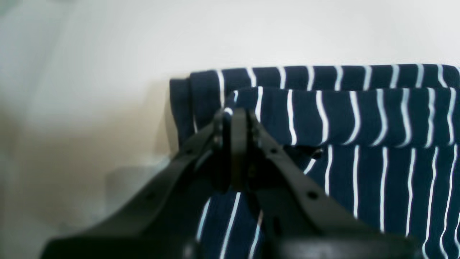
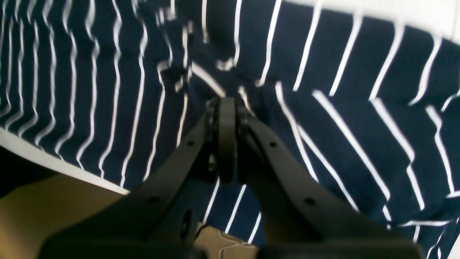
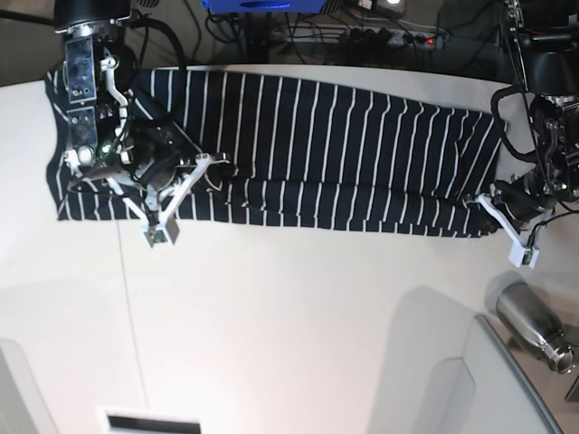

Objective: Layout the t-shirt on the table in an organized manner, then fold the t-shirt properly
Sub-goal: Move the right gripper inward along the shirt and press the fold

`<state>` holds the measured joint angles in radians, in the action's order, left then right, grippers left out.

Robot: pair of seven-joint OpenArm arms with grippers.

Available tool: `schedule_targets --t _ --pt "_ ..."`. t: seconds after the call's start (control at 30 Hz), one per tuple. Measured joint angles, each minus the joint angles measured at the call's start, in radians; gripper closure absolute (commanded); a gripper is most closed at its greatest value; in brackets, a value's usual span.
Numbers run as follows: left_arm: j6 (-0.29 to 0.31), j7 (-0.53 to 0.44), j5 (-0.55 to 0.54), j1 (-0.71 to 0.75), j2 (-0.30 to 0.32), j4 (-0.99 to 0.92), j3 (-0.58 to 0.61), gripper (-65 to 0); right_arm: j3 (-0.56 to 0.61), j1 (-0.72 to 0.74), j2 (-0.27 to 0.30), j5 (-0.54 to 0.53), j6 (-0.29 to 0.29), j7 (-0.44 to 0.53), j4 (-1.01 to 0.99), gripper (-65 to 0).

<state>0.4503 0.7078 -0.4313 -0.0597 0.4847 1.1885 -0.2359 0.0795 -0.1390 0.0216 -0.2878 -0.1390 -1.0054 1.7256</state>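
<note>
Plainly, both sets of fingers pinch the t-shirt (image 3: 344,145) on the table (image 3: 289,316) — left fingers (image 1: 235,118) at its corner; right fingers (image 2: 226,104) mid-fabric.

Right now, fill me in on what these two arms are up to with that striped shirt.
Both arms are working a dark navy t-shirt with thin white stripes, spread lengthwise across the white tabletop. The left gripper is shut on a folded edge at one end of the shirt; the right gripper is shut on bunched fabric near the other end. The shirt is partly folded into a long band.
</note>
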Motion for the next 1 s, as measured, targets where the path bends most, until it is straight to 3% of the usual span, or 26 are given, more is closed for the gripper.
schedule_targets --t 0.2,0.43,0.53,0.63,0.73,0.77,0.8,1.0 --pt "0.0 0.126 0.005 0.014 0.003 0.026 -0.005 -9.9 0.0 0.0 0.0 0.0 0.0 0.0 -0.003 -0.2" --pt "0.003 0.149 0.002 0.143 0.024 0.188 -0.011 -9.7 -0.001 0.0 0.0 0.0 0.0 0.0 -0.003 -0.2" --pt "0.006 0.162 -0.011 0.219 0.045 0.265 -0.056 -9.4 -0.001 0.002 0.0 -0.001 0.0 0.0 -0.003 -0.2" --pt "0.002 0.253 -0.003 0.285 0.062 0.377 -0.134 -9.1 -0.002 0.002 0.0 0.0 0.001 0.0 -0.002 -0.2" --pt "0.006 0.245 -0.016 0.297 0.007 0.451 -0.28 -7.6 -0.001 0.002 -0.002 -0.003 0.0 0.0 -0.002 -0.2" --pt "0.006 0.247 -0.011 0.273 -0.023 0.449 -0.319 -3.8 -0.001 0.003 -0.002 -0.003 0.001 0.0 -0.002 -0.2" --pt "-0.001 0.254 -0.004 0.241 -0.047 0.439 -0.333 0.0 -0.002 0.003 0.0 -0.004 0.0 0.0 -0.002 -0.2" --pt "0.011 0.243 -0.023 0.127 -0.136 0.357 -0.357 0.0 -0.002 -0.005 0.0 0.0 0.001 0.0 0.02 -0.2"
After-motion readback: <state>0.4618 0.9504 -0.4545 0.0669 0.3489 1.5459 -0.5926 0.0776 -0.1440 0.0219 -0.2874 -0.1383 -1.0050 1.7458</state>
